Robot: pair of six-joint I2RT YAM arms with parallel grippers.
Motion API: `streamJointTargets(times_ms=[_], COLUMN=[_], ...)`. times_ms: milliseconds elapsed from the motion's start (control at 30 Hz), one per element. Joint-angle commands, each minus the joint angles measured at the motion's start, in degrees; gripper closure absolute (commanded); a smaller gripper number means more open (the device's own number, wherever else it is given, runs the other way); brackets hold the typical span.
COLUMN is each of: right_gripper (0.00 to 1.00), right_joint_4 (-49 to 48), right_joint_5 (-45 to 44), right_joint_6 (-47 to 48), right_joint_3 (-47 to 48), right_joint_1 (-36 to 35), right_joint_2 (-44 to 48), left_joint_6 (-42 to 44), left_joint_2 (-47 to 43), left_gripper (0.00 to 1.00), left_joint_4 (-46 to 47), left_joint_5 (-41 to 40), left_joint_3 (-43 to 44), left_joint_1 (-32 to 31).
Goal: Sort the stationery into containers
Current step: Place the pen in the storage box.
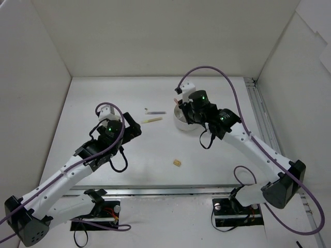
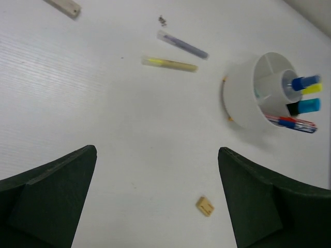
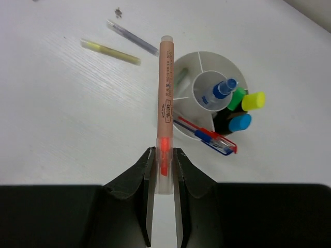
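Pinched only at its tail by the right end effector (image 3: 164, 152), a peach pencil (image 3: 166, 82) could be pivoted past the organizer (image 3: 220, 62) at one o'clock; the left end effector (image 2: 156, 155) is spread open.

My left end effector (image 2: 156, 155) has its jaws spread wide over bare surface (image 2: 77, 103), with only an eraser (image 2: 205, 206) at five o'clock. At twelve o'clock a yellow pencil (image 2: 169, 64) and a purple pencil (image 2: 182, 44) lie across the way, and the organizer (image 2: 240, 103) stands at two. Ahead of my right end effector (image 3: 164, 156), the peach pen (image 3: 165, 93) I pinch overhangs the organizer's nine o'clock rim. Highlighters (image 3: 252, 101) crowd three o'clock, a marker (image 3: 222, 89) plugs the centre tube, and a red pen and a blue pen (image 3: 207, 137) bar six. Twelve o'clock gapes free.
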State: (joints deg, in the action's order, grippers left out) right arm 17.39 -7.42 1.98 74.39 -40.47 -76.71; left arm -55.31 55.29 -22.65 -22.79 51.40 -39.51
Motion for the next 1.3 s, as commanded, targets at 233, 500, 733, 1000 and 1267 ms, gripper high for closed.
streamJointTargets(times_ms=[233,500,733,1000,1267], right_gripper=[1.0,1.0,1.0,0.97,0.71], right_joint_4=[31.11,40.16,44.75,45.81,45.55], right_joint_5=[-6.1,-8.39,-10.6,-9.28,-8.75], right_joint_6=[19.29,21.84,22.02,22.81,22.37], right_joint_3=[27.18,41.52,47.69,53.04,59.46], right_joint_1=[2.67,2.85,3.03,2.85,2.85], right_joint_2=[-20.91,-33.93,-41.24,-47.12,-52.49], left_joint_6=[12.15,14.62,16.02,19.09,34.63], left_joint_2=[0.69,6.75,11.94,16.69,23.18], left_gripper=[0.01,0.01,0.01,0.01,0.01], left_joint_4=[2.61,3.85,7.71,9.38,13.6], left_joint_5=[4.24,8.62,17.51,21.11,35.52], left_joint_3=[-3.67,-1.83,-1.56,0.81,3.7], left_joint_1=[5.49,11.37,16.47,17.01,17.01])
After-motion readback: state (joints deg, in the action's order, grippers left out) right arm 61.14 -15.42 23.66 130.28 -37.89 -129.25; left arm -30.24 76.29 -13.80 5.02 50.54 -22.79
